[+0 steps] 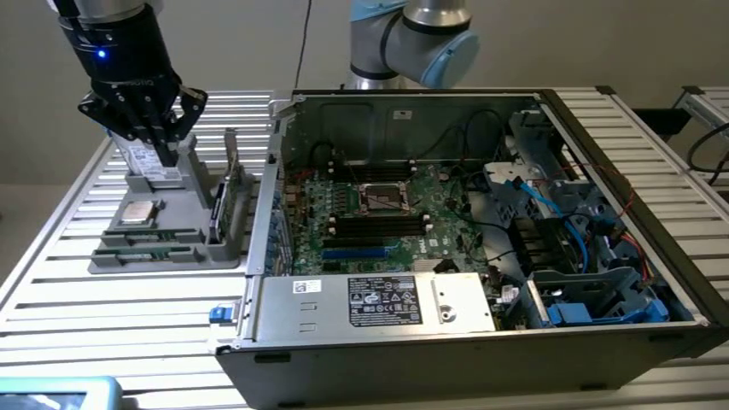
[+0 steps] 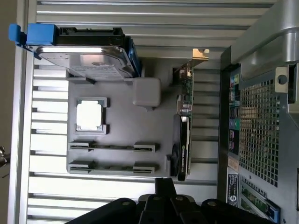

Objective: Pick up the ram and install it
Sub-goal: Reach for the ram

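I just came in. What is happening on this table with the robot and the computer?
A single robot arm works beside an open computer case. Its gripper is shut, with nothing seen in it, and hangs above the grey parts holder, over the end where the ram sticks lie. Two ram sticks lie in the holder, untouched, next to the processor chip. No ram has been picked up yet.

**Clearance around the tray [image 2: 121, 126] and case [image 1: 456, 376]**

My gripper [image 1: 160, 141] hangs above the tray with open air on all sides. The ram sticks [image 2: 112, 147] lie low, reachable from overhead. The drive [image 2: 88, 60] rises at one tray end; the upright card [image 2: 183, 135] walls the side toward the case. Inside, cables [image 1: 535, 205] crowd the exterior view's right; the board [image 1: 439, 192] lies open.
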